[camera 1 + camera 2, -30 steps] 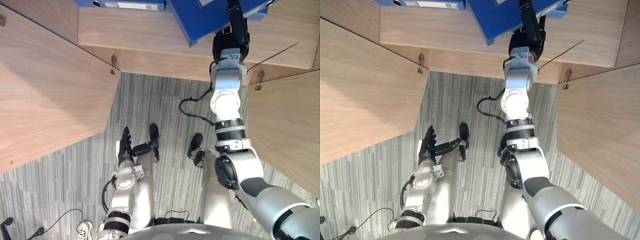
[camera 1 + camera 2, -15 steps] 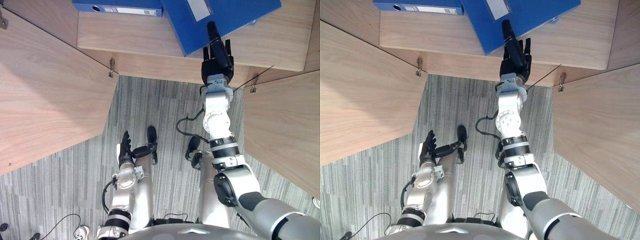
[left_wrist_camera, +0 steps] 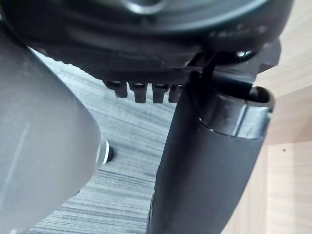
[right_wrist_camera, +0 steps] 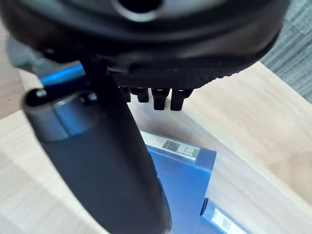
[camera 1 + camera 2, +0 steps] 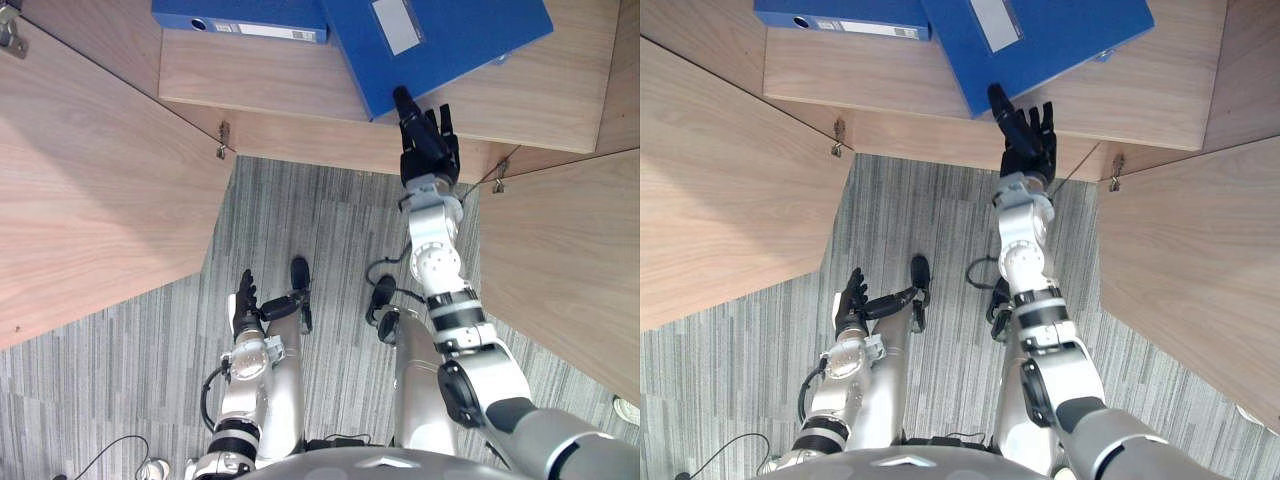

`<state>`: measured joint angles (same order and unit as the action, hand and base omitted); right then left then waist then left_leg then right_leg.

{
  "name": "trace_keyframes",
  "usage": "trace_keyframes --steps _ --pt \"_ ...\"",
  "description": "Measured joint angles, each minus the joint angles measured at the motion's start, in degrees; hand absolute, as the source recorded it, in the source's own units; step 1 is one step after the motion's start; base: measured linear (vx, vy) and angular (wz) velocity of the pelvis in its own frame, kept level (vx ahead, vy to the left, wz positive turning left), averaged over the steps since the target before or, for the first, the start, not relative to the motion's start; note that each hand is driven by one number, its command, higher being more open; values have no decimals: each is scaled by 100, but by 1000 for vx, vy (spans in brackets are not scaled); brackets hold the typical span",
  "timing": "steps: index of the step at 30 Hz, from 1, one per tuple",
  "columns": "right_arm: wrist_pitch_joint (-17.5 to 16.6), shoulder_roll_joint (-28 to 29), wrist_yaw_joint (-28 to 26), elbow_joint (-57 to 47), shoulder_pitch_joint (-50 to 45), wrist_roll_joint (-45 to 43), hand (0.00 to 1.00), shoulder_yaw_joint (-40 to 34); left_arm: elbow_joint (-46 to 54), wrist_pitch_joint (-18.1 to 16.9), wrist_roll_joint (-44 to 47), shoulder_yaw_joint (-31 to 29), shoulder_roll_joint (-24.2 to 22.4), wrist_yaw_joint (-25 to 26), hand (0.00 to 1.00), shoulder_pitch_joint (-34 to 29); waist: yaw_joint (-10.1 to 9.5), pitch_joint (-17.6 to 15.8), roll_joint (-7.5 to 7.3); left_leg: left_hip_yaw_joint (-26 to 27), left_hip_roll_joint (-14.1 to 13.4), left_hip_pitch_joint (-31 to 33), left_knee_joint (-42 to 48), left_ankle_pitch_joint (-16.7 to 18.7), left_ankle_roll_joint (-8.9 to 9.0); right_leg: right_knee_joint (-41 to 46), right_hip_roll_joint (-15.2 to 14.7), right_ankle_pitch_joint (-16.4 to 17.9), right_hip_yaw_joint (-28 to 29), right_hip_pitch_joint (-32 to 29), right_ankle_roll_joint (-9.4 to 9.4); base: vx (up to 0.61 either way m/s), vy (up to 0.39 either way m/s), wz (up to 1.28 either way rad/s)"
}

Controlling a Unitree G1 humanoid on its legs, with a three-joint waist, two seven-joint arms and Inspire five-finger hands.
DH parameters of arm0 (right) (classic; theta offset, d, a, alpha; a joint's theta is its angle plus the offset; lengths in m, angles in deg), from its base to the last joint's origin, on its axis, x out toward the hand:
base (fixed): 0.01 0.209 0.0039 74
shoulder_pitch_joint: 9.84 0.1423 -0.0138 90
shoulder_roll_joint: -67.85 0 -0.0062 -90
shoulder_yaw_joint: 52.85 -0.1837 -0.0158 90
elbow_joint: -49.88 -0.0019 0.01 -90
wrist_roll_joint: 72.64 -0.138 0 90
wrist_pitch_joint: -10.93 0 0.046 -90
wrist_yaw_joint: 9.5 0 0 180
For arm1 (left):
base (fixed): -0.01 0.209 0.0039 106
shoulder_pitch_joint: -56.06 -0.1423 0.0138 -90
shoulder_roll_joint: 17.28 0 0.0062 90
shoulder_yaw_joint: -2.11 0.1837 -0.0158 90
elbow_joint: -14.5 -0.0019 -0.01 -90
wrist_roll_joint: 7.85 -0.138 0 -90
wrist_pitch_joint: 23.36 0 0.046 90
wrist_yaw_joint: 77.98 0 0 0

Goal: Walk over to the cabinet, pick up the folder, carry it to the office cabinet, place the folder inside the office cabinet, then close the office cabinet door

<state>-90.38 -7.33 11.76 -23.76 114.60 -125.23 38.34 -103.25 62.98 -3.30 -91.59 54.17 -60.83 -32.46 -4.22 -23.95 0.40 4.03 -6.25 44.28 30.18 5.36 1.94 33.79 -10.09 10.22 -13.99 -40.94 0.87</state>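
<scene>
R hand (image 5: 428,150), fingers straight, by blue folder (image 5: 440,45) edge on cabinet shelf (image 5: 260,75).

Top centre: big blue folder (image 5: 440,40) is cut by the top edge, far end out of frame; its label's too small to read. Upper left: 2nd folder (image 5: 240,18) is clipped at top too. Can't tell if right hand (image 5: 430,152) touches the big blue folder's near corner or just overlaps it. Right wrist view: blurred hand bulk hides most of it. L-side door (image 5: 90,190) & R-side door (image 5: 565,260) run off the frame edges.
</scene>
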Motion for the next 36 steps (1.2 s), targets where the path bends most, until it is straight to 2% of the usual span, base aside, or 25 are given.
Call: trace_keyframes --steps 4,7,8,9,10,12,13,14,17,23,36 --pt "153 -106 23 -635 -796 1016 100 -44 -1 0 -4 -14 2 9 100 0 39 -1 -2 9 -1 0 0 10 -14 -5 0 -12 9 2 4 0 0 0" --pt "376 -120 166 -1132 -1175 2302 100 -93 -45 1 -12 -264 -50 11 100 5 157 -2 -3 38 -52 49 124 168 5 -31 24 -6 17 -1 12 -25 15 -9" --pt "433 -134 200 -1303 -1289 2727 100 -128 -69 2 -16 -303 -51 8 100 22 159 -2 -3 57 -62 57 154 190 -16 -25 28 -5 29 -5 14 8 25 -11" --pt "529 -172 267 -1575 -1433 3539 100 -172 -69 0 -37 -369 -61 2 100 24 159 -2 -3 73 -71 71 200 227 -30 -8 32 -5 41 -5 22 18 24 -9" --pt "550 -187 274 -1622 -1450 3677 100 -173 -70 1 -54 -384 -61 2 100 24 160 -2 -4 77 -73 73 212 230 -36 -7 33 -4 43 -5 25 32 19 -7" --pt "684 -305 302 -1888 -1520 4790 100 -146 -71 -1 -80 -422 -58 -8 100 24 153 -3 -4 99 -79 87 279 258 -87 -1 31 10 64 -6 48 37 14 -5" --pt "721 -346 304 -1946 -1524 5035 100 -113 -71 -4 -83 -429 -58 -9 100 24 152 -3 -4 101 -82 95 300 273 -90 3 31 16 66 -8 56 37 11 -4" --pt "802 -427 306 -2024 -1528 5673 0 -42 -71 -5 -136 -430 -59 -22 100 24 153 -3 -4 104 -82 104 319 302 -95 6 27 25 65 -10 69 36 9 -3" --pt "865 -671 196 -2059 -1535 6807 0 176 -71 -28 -316 -427 -57 -76 100 24 142 -3 -5 118 -76 107 349 339 -102 19 11 45 64 -12 88 33 4 -1" --pt "945 -1024 -155 -2034 -1541 7988 0 486 -71 -120 -516 -398 -29 -141 100 23 106 -12 -19 112 -31 126 376 361 -87 108 -42 103 55 -46 102 14 -5 4" --pt "1009 -1567 -350 -1289 -1097 8230 0 537 -69 -227 -514 -411 57 -140 100 20 62 -36 -60 63 49 285 344 320 -128 154 -125 104 23 -206 103 -8 -2 2"
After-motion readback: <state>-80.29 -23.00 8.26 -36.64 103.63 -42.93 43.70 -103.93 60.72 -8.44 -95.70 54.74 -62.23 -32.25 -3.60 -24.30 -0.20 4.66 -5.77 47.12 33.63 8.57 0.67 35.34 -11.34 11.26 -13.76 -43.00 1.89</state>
